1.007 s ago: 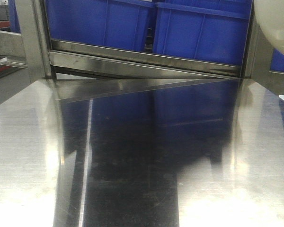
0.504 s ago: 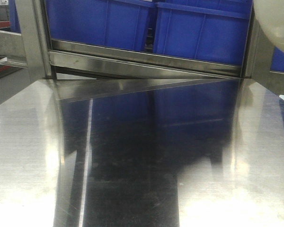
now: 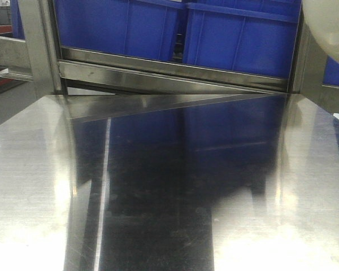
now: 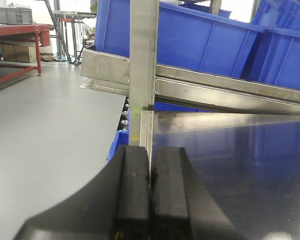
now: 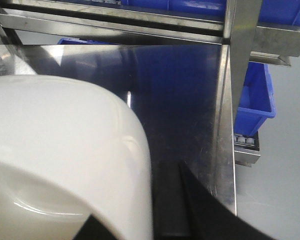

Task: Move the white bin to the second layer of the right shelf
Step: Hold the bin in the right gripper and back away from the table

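Above the steel table (image 3: 158,197) — right gripper (image 5: 162,210) holds white bin (image 5: 65,140) aloft.

Flat shiny steel table (image 3: 169,197) out front. Behind its far edge, blue rectangular plastic crates (image 3: 237,39) sit side by side on a steel rack level (image 3: 175,70). A steel upright post (image 3: 37,45) stands at the table's far-left corner, and the cream-white glossy plastic bin (image 3: 327,17) is up above its far-right corner.

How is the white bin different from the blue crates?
The white bin is creamy white, the blue crates are bright blue. The white bin has rounded, smooth sides; the blue crates have flat sides with straight edges. The blue crates sit on the steel rack; the white bin is not on it yet. Both look like plastic.
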Controlling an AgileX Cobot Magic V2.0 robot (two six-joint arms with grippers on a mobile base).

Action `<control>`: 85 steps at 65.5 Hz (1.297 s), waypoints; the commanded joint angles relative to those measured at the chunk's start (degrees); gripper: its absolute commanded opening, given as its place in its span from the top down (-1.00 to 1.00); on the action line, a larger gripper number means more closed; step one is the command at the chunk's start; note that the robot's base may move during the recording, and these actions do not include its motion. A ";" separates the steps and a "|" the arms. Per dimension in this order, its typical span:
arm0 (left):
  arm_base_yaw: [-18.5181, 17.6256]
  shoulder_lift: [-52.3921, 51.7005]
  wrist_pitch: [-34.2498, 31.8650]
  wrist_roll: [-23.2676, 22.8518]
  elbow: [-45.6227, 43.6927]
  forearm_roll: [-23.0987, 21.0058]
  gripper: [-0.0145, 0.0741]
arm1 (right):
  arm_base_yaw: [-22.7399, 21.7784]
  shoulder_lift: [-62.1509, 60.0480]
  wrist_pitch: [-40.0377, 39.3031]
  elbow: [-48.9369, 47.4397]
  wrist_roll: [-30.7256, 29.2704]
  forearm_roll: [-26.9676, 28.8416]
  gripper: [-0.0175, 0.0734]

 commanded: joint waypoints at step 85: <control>-0.32 -0.18 -4.93 -0.56 2.11 -0.53 0.48 | -0.47 -0.19 -5.20 -1.67 -0.23 0.56 0.49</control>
